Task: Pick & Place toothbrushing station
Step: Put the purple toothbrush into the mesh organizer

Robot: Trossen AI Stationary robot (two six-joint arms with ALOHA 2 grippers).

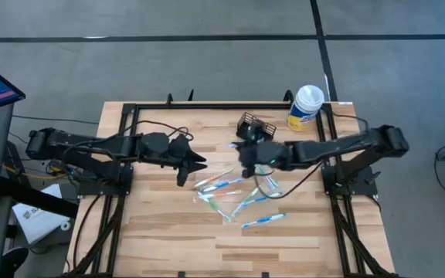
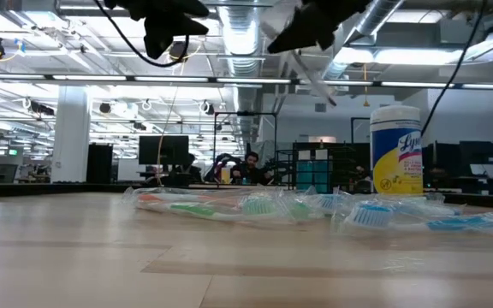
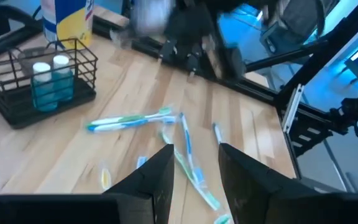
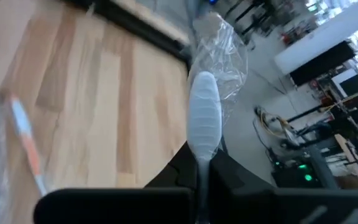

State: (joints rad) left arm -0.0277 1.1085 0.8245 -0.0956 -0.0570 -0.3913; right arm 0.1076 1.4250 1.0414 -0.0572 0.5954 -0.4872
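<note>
My right gripper [image 4: 199,171] pinches a wrapped toothbrush [image 4: 204,121] above mid-table, the caddy [image 1: 255,126] just beyond at twelve o'clock; my left gripper [image 3: 194,171], fingers parted and empty, hovers at nine o'clock of the scattered brushes.

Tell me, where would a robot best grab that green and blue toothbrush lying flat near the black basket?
Probably mid-handle, from straight above. The green and blue toothbrush lies flat on the wooden table, apart from the black wire basket, so its thin straight handle suits a pinch across its width. The crinkly wrapper may slip.
</note>
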